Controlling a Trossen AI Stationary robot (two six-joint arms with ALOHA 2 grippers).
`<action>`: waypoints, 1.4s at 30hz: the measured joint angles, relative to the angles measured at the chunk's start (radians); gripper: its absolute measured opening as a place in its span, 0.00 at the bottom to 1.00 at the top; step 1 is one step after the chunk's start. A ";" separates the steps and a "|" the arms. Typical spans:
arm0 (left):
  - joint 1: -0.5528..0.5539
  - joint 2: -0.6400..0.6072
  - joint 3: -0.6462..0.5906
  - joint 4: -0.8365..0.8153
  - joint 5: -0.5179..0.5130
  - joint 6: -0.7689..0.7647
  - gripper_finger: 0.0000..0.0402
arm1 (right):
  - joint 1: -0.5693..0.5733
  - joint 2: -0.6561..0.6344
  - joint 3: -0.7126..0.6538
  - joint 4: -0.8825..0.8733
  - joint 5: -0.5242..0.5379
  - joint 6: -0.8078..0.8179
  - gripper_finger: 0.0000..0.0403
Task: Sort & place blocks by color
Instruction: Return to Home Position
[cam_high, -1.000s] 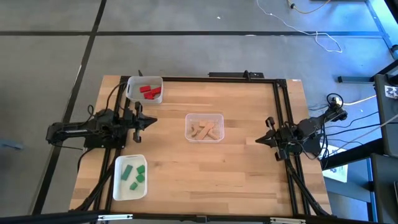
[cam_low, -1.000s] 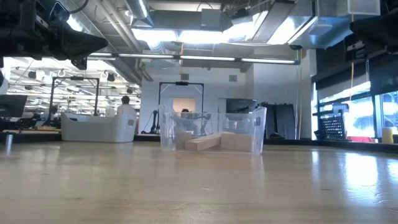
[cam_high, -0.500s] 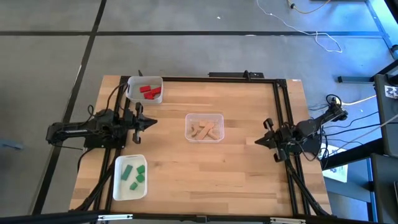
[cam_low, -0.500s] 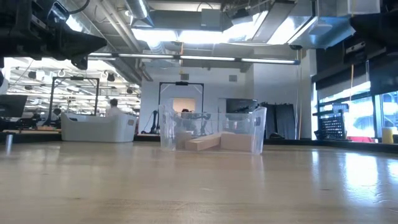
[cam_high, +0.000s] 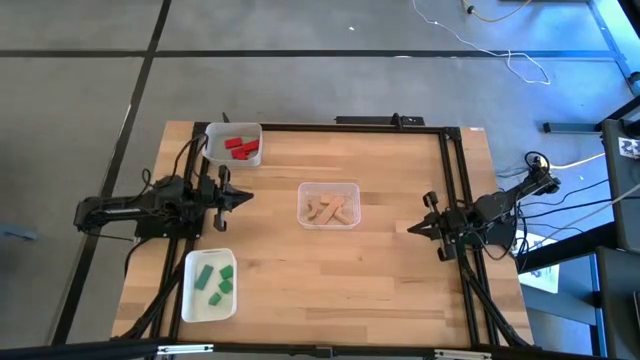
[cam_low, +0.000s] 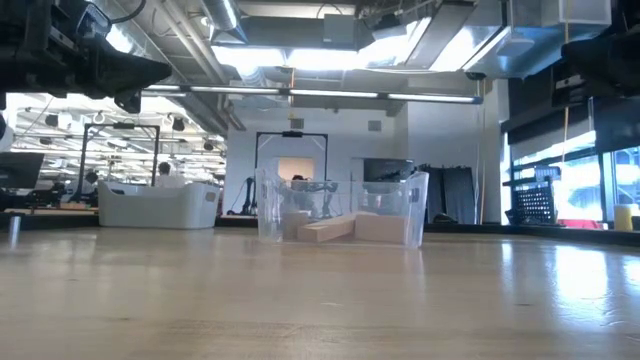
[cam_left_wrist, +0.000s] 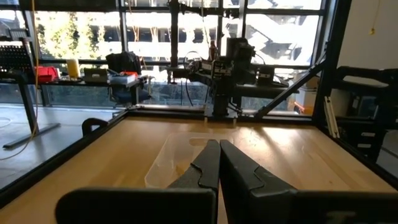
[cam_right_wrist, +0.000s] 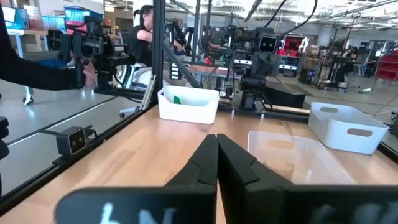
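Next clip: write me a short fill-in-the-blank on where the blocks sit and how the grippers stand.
In the high view, the bin at the upper-left corner of the table holds ___ blocks. The bin at the lower-left corner holds ___ blocks. The plain wooden blocks lie in the ___ tray in the middle. The left gripper and right gripper are both ___, holding nothing.
Missing words: red; green; clear; shut.

A wooden table (cam_high: 400, 270) bears one clear tray (cam_high: 329, 185) and two white trays (cam_high: 194, 300).
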 joint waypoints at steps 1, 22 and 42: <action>0.000 0.000 0.000 -0.010 0.000 0.000 0.00 | 0.000 0.000 0.000 0.000 0.000 0.002 0.00; 0.000 0.000 0.000 -0.034 0.000 0.000 0.00 | 0.000 0.000 0.000 0.000 0.000 0.002 0.00; 0.000 0.000 0.000 -0.034 0.000 0.000 0.00 | 0.000 0.000 0.001 0.001 0.000 0.001 0.00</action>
